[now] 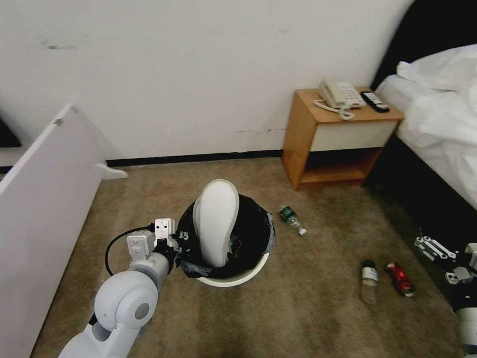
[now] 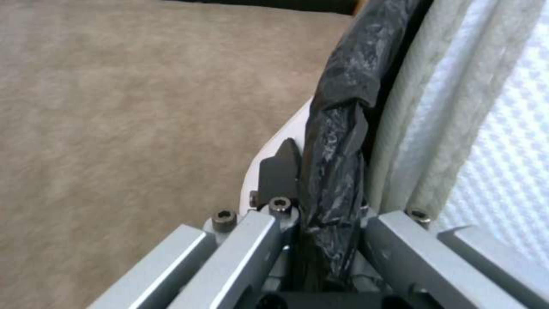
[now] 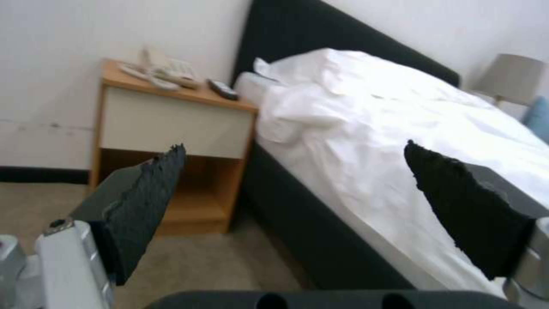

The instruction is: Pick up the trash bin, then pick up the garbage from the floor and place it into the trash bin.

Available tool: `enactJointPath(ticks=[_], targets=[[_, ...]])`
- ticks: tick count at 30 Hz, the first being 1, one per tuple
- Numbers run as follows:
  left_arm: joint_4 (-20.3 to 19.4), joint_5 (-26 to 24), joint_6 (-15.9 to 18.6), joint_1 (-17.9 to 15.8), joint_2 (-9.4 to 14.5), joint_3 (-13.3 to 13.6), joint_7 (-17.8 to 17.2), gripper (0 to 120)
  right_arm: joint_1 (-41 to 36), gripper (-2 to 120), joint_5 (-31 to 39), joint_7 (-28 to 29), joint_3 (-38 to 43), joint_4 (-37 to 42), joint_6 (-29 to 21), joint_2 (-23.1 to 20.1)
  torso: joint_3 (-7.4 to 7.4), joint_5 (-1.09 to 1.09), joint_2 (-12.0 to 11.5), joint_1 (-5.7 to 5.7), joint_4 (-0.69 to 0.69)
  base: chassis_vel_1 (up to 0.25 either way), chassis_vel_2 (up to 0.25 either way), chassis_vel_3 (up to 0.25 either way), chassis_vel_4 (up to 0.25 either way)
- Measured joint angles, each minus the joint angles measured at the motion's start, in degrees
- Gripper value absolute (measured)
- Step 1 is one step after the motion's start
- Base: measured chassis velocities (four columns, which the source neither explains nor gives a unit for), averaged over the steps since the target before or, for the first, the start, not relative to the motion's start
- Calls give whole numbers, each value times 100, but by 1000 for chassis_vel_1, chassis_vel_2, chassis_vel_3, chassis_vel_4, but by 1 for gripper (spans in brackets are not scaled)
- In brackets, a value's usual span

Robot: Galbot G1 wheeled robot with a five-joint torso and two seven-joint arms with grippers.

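No writing on any of the litter is legible to me; the clear bottle [image 1: 369, 279] wears a pale label band I cannot read, and the red can [image 1: 400, 279] shows only red and white.

My left claw [image 1: 175, 244] is pinched onto the left rim of the trash bin [image 1: 238, 277], one finger [image 2: 279, 171] outside against the white wall, the other inside, with the black bag [image 2: 337, 141] squeezed between them. The bin is small, round and white, its liner folded over the lip. A white slipper [image 1: 215, 221] stands on end in it just beyond that claw, long axis nearly upright, sole facing me, rounded end up.

My right claw [image 1: 437, 253] hangs low, spread wide with nothing between its dark pads [image 3: 146, 201], facing the bed [image 3: 400, 128]. The can and clear bottle lie on the floor [image 1: 308, 318] just to its left, both lengthwise away from me; a green bottle [image 1: 291, 219] lies farther off, just right of the bin.
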Motion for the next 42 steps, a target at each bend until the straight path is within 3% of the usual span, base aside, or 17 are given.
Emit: enactJointPath(ticks=[13, 42], targets=[[-13, 17, 0, 22, -18, 9, 40, 1, -5, 99, -24, -27, -28, 22, 49, 126, 0, 0, 0, 0, -1, -104, -101, -101, -95], [-52, -10, -2, 41, -78, -14, 65, 1, 22, 100, -49, -100, -98, 63, 116, 286, 0, 0, 0, 0, -1, 0, 0, 0, 0]])
